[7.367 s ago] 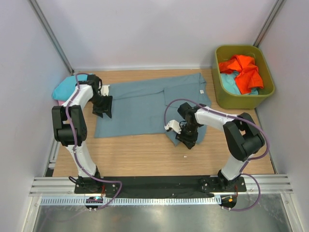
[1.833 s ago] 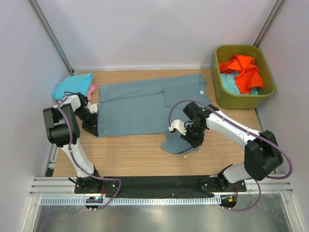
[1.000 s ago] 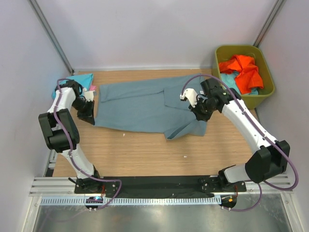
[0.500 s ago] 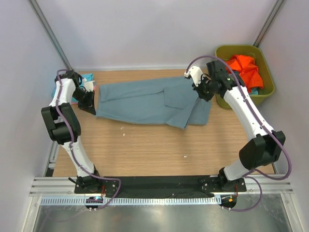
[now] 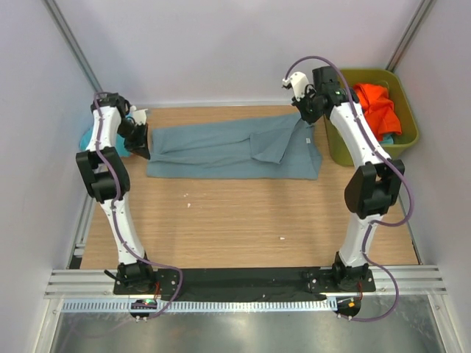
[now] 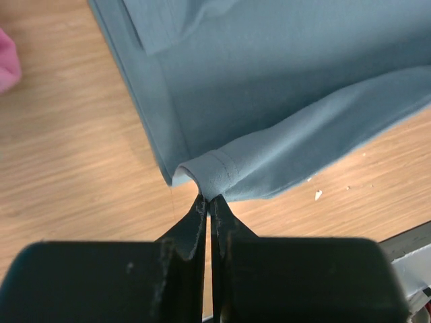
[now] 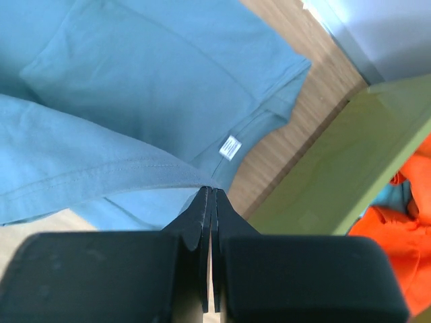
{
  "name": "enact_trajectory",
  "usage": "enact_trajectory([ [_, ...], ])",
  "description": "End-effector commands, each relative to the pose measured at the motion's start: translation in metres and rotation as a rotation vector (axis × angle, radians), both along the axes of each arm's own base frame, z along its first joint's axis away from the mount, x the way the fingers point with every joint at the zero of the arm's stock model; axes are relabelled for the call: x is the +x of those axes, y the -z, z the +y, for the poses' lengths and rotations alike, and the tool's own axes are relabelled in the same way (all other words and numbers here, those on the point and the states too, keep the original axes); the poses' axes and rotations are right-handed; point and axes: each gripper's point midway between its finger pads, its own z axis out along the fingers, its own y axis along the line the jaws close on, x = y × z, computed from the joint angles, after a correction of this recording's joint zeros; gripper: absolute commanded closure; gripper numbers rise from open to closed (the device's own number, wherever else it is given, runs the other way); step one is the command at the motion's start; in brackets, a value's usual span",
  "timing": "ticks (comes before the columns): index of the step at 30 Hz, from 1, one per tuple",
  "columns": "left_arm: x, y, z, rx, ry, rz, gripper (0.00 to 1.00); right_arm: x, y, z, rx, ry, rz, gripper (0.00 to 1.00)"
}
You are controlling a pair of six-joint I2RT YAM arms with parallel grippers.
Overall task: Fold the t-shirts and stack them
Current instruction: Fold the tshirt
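**Lengthwise Fold: Hazards at Release, and Container Status**

**Position of the work.** The grey-blue t-shirt [image 5: 221,147] lies as a long band across the far part of the table [image 5: 221,220], with one layer doubled over another. Its white label [image 7: 230,147] faces up near the right end.

**End effectors.** The left gripper [image 6: 209,202] has its jaws pressed together on a small loop of stitched hem at the shirt's left end. The right gripper [image 7: 209,192] is likewise clamped tight, holding a hem edge just above the label. Each holds only a thin bite of cloth.

**What could go wrong.**
- Slip. The pinch on each side is shallow, so any pull along the shirt could draw the hem out of the jaws and collapse the fold.
- Skew. If the two ends are set down at different depths, the upper layer will lie crooked over the lower, and later folds will inherit the error.
- Contact on the right. The right gripper works just beside the wall of the olive-green tub [image 7: 316,175]. A drift outward could strike it or drape cloth over the rim.
- Contact on the left. The left gripper [image 5: 141,149] sits near the turquoise shirt [image 5: 88,137] and a pink one [image 6: 7,67], so a sweep could drag them.

**Containers.** One container is present — the tub [image 5: 368,71] at the far right. It holds a crumpled orange shirt [image 5: 375,103] on top and a light-blue garment [image 7: 396,193] partly beneath it. What lies deeper is hidden.
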Motion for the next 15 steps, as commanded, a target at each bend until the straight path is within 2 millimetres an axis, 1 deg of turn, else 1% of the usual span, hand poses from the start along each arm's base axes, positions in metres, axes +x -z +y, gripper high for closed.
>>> enact_trajectory([
  [1, 0.01, 0.0, -0.001, -0.004, 0.006, -0.002, 1.0, 0.035, -0.024, 0.0, 0.033, 0.047, -0.105, 0.99],
  [2, 0.013, 0.006, 0.0, 0.0, 0.006, 0.005, 1.0, 0.045, -0.017, 0.001, 0.03, 0.051, -0.103, 0.99],
  [4, 0.022, 0.006, 0.002, 0.007, 0.008, -0.018, 1.0, 0.056, -0.012, 0.001, 0.023, 0.055, -0.112, 0.99],
  [5, 0.025, 0.014, 0.003, 0.009, 0.005, -0.011, 1.0, 0.063, -0.019, 0.001, 0.026, 0.058, -0.135, 0.99],
  [6, 0.028, 0.016, 0.005, 0.013, 0.009, -0.015, 1.0, 0.071, -0.006, 0.0, 0.021, 0.064, -0.117, 0.99],
  [7, 0.029, 0.019, 0.006, 0.017, 0.01, -0.011, 1.0, 0.075, -0.005, 0.002, 0.024, 0.065, -0.119, 0.99],
  [8, 0.033, 0.019, 0.006, 0.021, 0.011, -0.02, 1.0, 0.081, -0.012, 0.003, 0.03, 0.071, -0.141, 0.99],
  [9, 0.033, 0.025, 0.007, 0.02, 0.008, -0.009, 1.0, 0.087, -0.002, 0.003, 0.03, 0.076, -0.131, 0.99],
  [11, 0.039, 0.026, 0.008, 0.022, 0.004, -0.024, 1.0, 0.095, -0.002, 0.003, 0.033, 0.086, -0.146, 0.99],
  [13, 0.044, 0.029, 0.01, 0.029, -0.006, -0.031, 1.0, 0.103, 0.006, 0.002, 0.03, 0.097, -0.149, 0.99],
  [15, 0.048, 0.028, 0.011, 0.036, -0.008, -0.044, 1.0, 0.109, 0.005, 0.002, 0.035, 0.106, -0.165, 0.99],
])
